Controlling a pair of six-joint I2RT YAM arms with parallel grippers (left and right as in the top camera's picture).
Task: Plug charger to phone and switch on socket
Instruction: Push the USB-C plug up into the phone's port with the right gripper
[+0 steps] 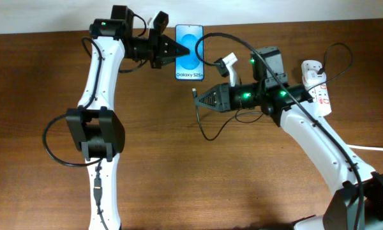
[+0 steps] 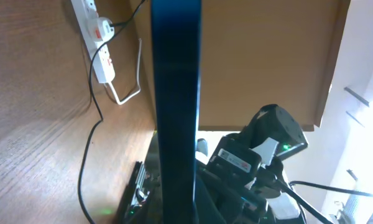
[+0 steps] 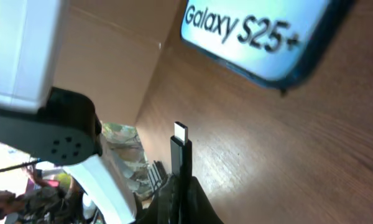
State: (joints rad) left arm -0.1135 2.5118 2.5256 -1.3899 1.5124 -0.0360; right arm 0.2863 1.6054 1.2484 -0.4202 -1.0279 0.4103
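Note:
The phone [image 1: 189, 52], blue screen with "Galaxy S25+" at its near end, is held up over the back middle of the table. My left gripper [image 1: 177, 49] is shut on its left edge; the left wrist view shows the phone [image 2: 176, 106] edge-on as a dark blue bar between the fingers. My right gripper [image 1: 202, 98] is shut on the charger's black connector [image 1: 195, 92], just below the phone. In the right wrist view the connector tip [image 3: 181, 146] points up toward the phone's end [image 3: 255, 37]. The white socket [image 1: 317, 86] lies at the far right, with the charger plugged in.
The thin black cable [image 1: 210, 131] loops on the table under my right arm. A thick white cord [image 1: 370, 149] runs off right. The socket also shows in the left wrist view [image 2: 98, 38]. Cardboard walls stand left and right of the table.

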